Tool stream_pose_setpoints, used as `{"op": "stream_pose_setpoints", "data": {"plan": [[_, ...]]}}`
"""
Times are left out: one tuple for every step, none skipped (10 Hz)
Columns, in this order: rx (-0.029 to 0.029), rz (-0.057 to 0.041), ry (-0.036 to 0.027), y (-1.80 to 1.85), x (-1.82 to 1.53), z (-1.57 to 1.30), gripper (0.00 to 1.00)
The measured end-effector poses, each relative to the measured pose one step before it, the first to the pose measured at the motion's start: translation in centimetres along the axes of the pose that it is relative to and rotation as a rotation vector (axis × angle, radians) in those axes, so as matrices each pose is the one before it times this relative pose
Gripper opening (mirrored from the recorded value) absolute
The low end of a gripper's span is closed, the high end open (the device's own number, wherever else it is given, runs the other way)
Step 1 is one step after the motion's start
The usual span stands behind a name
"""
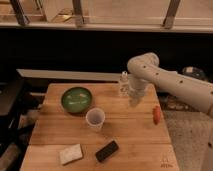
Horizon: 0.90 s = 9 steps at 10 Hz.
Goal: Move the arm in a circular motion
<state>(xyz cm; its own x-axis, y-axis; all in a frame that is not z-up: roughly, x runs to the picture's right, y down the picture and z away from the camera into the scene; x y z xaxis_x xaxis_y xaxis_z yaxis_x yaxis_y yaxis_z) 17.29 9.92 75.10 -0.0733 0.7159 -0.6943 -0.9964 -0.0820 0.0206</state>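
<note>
The arm (172, 85) is cream-white, made of thick rounded segments. It reaches in from the right edge, bends at a bulbous joint (142, 65) and points down over the wooden table (130, 135). The gripper (134, 101) at its narrow tip hangs well above the table's back right part, next to a small clear bottle (123, 83). It holds nothing that I can see.
On the table are a green bowl (76, 99), a white cup (95, 119), a red object (157, 114) near the right edge, a black flat object (107, 150) and a pale sponge (70, 153). A dark wall and a railing stand behind.
</note>
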Motion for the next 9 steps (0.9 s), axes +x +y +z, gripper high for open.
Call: {"op": "stream_pose_setpoints", "data": {"plan": [[0.01135, 0.08081, -0.00013, -3.01, 0.595, 0.154, 0.0], [0.00782, 0.05504, 0.00078, -2.101, 0.029, -0.108, 0.0], [0.01817, 0.08093, -0.00452, -3.025, -0.796, -0.317, 0.0], [0.01598, 0.05072, -0.01191, -1.812, -1.219, -0.405, 0.0], [0.02056, 0.06688, -0.01307, -2.077, -2.455, -0.666, 0.0], [0.00751, 0.02553, -0.0073, -0.243, -1.736, -0.455, 0.0], [0.00613, 0.00967, -0.00741, 0.735, -2.065, -0.625, 0.0], [0.00111, -0.00902, -0.00452, 1.826, -1.838, -0.463, 0.0], [0.00261, -0.01497, -0.00054, 1.43, -0.873, -0.105, 0.0]]}}
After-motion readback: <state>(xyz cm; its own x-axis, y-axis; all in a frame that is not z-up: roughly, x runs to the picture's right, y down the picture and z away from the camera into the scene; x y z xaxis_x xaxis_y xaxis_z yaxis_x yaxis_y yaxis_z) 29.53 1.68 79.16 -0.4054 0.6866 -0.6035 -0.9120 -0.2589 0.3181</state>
